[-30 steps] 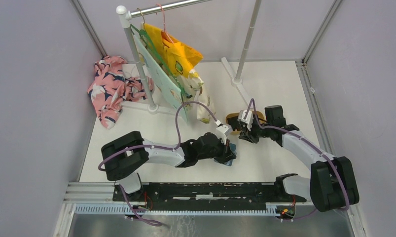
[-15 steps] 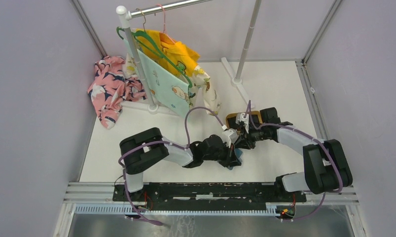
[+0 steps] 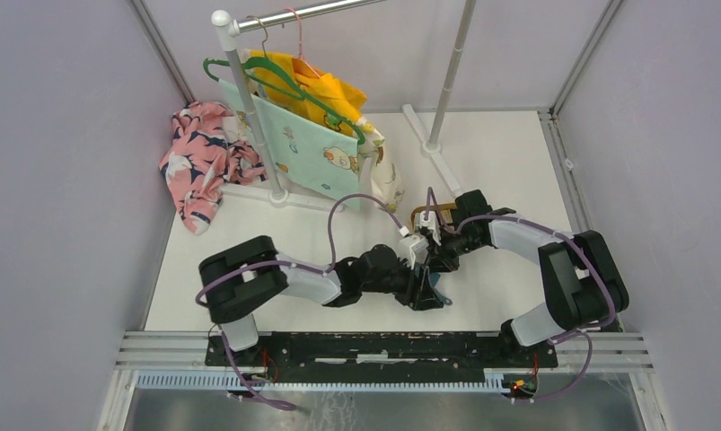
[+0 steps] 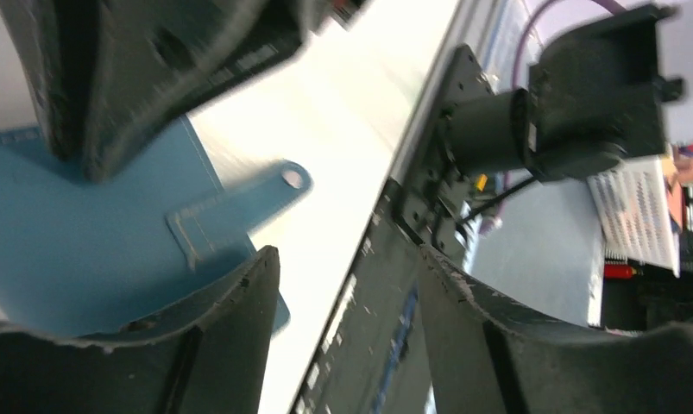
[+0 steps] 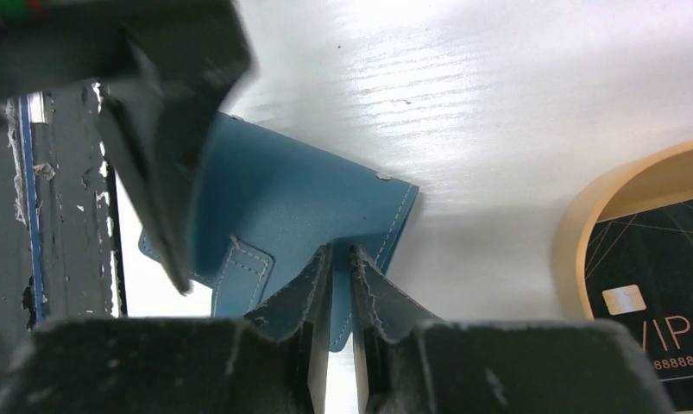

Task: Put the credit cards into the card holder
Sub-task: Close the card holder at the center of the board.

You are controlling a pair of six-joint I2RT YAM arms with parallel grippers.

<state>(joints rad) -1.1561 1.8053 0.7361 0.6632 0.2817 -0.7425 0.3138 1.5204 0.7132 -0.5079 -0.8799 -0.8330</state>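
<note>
- Pinches card holder (image 5: 299, 207) edge on tabletop (image 5: 498, 86) with right gripper (image 5: 341, 254), probably to open it.
- Keeps left gripper (image 4: 343, 267) released over it.
- Leaves credit card (image 5: 653, 259) waiting in tan tray (image 5: 574, 259).

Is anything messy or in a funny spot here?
Yes. A pink flowery cloth lies crumpled in a heap on the table at the back left, beside the clothes rack, while the other clothes hang on hangers. Nothing looks spilled or broken.
</note>
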